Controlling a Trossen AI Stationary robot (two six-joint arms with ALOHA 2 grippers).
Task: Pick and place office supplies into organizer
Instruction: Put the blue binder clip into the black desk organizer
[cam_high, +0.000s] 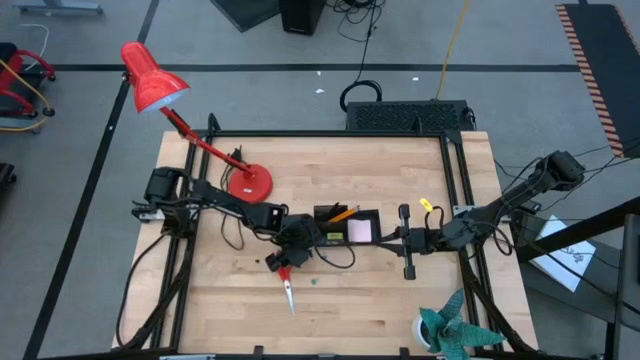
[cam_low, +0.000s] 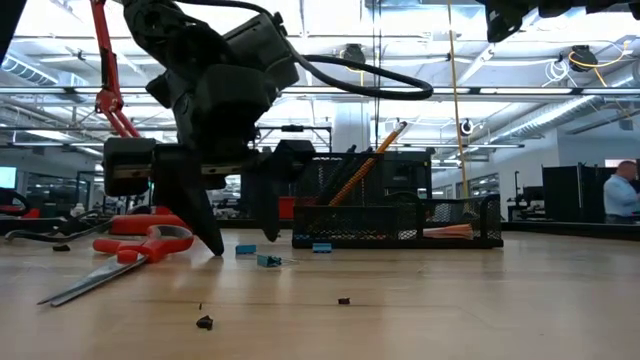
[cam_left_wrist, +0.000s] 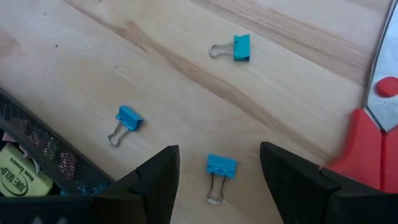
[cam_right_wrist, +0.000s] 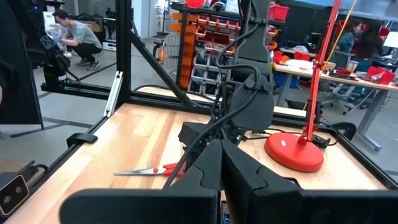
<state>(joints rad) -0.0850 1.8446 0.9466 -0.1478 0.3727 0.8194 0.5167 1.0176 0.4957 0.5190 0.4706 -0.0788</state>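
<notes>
Sitting on wood table (cam_high: 400, 300) in open workshop; scissors (cam_high: 287, 288) pointing blades away from organizer (cam_high: 348, 226). Left gripper (cam_left_wrist: 219, 180) spread wide over clip (cam_left_wrist: 219, 169); right gripper (cam_right_wrist: 221, 163) closed, empty.

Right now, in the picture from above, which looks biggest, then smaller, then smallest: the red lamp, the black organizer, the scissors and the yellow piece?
1. Red lamp, biggest by far.
2. Black organizer.
3. Scissors: shorter than the organizer and much thinner, with the left arm partly covering the handles.
4. Yellow piece, smallest.
</notes>
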